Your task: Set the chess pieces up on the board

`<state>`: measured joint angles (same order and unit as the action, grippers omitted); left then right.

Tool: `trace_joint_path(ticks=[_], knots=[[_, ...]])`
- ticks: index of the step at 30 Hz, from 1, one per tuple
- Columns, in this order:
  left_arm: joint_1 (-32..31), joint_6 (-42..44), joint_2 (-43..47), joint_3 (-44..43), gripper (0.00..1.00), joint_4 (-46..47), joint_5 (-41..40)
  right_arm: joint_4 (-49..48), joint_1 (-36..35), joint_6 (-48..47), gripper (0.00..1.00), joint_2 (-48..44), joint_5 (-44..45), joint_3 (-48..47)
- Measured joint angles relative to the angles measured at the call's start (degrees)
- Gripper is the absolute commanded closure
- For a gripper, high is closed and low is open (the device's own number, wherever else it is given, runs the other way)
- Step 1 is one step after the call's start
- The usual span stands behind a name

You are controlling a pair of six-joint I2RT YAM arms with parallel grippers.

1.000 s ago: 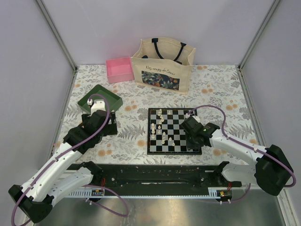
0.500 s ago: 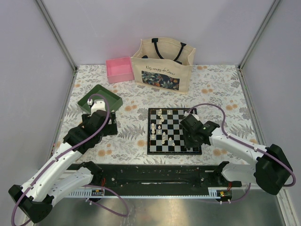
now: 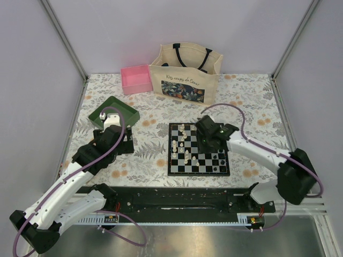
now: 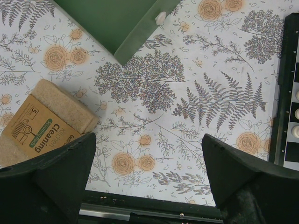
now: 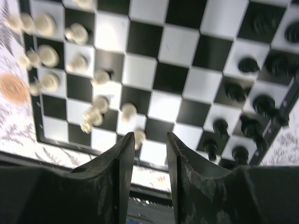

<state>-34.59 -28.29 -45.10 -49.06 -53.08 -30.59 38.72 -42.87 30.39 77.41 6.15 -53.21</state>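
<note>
The board (image 3: 199,160) lies mid-table, right of centre. Cream-white chess pieces (image 3: 184,145) stand along its left side and black ones (image 3: 220,158) cluster at its near right corner. My right gripper (image 3: 208,140) hovers above the board's middle. In the right wrist view the right gripper (image 5: 149,140) is open by a narrow gap with nothing in it. Below it are cream pieces (image 5: 77,63) on the left and black pieces (image 5: 254,105) on the right. My left gripper (image 3: 124,143) hangs wide open over bare cloth (image 4: 148,149), left of the board's edge (image 4: 287,93).
A green tray (image 3: 113,112) sits just beyond the left gripper, and a brown cleaning-pad pack (image 4: 46,121) lies beside its left finger. A pink box (image 3: 136,78) and a tote bag (image 3: 185,75) stand at the back. A black rail (image 3: 171,198) runs along the near edge.
My right gripper went from shut to slightly open. It moved from the board's near right corner toward the far middle, uncovering black pieces there. The left arm stayed still.
</note>
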Motion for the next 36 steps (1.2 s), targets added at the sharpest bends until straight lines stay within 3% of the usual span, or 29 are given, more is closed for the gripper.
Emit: trace_joint_path(ticks=[7, 13, 24, 36], knots=[[0.0, 0.0, 0.0, 0.0, 0.01, 0.0, 0.0, -1.3, 0.0, -3.3, 0.58, 14.3, 2.0, -15.8], [0.0, 0.0, 0.2, 0.0, 0.01, 0.0, 0.0, -1.6, 0.4, -5.6, 0.58, 20.7, 1.8, -24.7], [0.0, 0.0, 0.4, 0.0, 0.01, 0.0, 0.0, -1.2, 3.1, -7.2, 0.58, 29.0, 0.3, -27.8], [0.0, 0.0, -0.3, 0.0, 0.01, 0.0, 0.1, -1.3, 3.3, -7.7, 0.62, 31.4, -0.3, -30.9]])
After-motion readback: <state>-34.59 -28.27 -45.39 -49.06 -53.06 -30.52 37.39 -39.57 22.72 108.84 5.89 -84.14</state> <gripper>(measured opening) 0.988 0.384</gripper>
